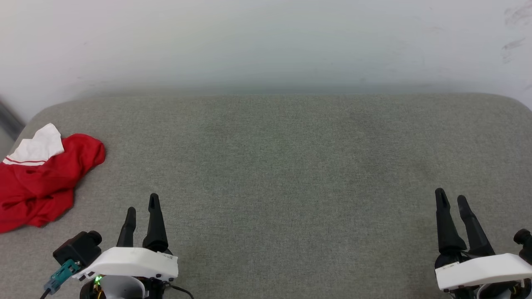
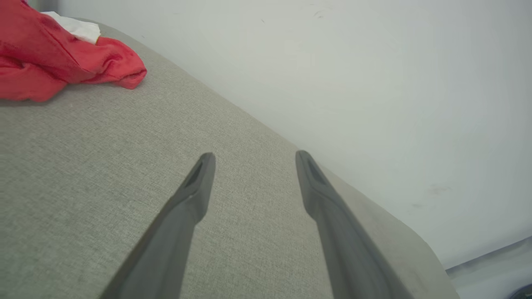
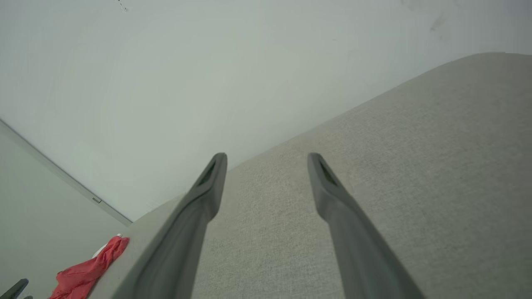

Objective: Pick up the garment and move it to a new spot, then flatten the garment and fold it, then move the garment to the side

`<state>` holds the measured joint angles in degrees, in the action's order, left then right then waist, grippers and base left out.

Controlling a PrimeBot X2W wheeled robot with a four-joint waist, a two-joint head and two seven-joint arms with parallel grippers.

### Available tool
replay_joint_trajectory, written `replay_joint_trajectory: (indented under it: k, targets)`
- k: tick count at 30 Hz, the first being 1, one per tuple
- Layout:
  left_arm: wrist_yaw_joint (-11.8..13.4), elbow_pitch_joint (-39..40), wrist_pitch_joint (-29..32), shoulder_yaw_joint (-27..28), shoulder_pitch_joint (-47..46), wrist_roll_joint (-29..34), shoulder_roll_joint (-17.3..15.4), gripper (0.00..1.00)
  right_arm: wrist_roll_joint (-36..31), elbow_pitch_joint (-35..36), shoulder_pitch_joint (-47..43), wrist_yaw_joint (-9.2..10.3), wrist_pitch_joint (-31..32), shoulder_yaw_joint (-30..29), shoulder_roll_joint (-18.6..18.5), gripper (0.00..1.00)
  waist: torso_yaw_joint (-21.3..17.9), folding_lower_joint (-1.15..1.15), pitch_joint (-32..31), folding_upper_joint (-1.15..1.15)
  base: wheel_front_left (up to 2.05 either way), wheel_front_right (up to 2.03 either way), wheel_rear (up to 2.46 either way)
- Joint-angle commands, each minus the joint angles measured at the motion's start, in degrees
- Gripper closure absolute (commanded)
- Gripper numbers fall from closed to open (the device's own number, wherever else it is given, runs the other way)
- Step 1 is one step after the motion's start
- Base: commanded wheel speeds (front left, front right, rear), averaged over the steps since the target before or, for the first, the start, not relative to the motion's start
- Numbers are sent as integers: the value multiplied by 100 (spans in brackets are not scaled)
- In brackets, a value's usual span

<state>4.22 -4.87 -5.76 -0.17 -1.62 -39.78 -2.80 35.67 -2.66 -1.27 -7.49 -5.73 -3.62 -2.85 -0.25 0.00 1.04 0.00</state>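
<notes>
Head view, nearest first: the left jaws sit at the lower left, above a white wrist shell, with their two dark fingers pointing up the picture, spread apart and holding nothing. A small black camera is mounted on the outer side of that wrist. The right jaws mirror them at the lower right, fingers likewise parted and empty. Both hang over the near part of the desk, which has a grey woven fabric cover and rounded far corners.

Farther out, by the desk's left edge and close to its far left corner, lies the T-shirt. It is a crumpled red heap, with a white sleeve carrying a thin red stripe on top at the back. Part of the heap runs past the left border of the picture. It lies ahead of the left jaws and to their left, not touching them, and is well apart from the right jaws.

In the left wrist view the spread fingers hover over bare fabric, with the shirt at the upper left. In the right wrist view it is a small red shape at the lower left, beyond the parted fingers.

Behind the desk is a plain pale wall with a few dark scuffs at the upper right.
</notes>
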Motion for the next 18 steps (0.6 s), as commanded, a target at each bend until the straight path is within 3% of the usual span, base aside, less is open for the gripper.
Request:
replay_joint_trajectory:
  k: [1,18]
  targets:
    - [31,110,-55,-40,-28,202,-38,0,-208,77,17,0,-58,-3,-8,0,2,0,0,0,0,0,0]
    - [153,139,-326,-327,64,1322,-121,0,-1385,196,-147,0,-331,63,-7,0,33,0,0,0,0,0,0]
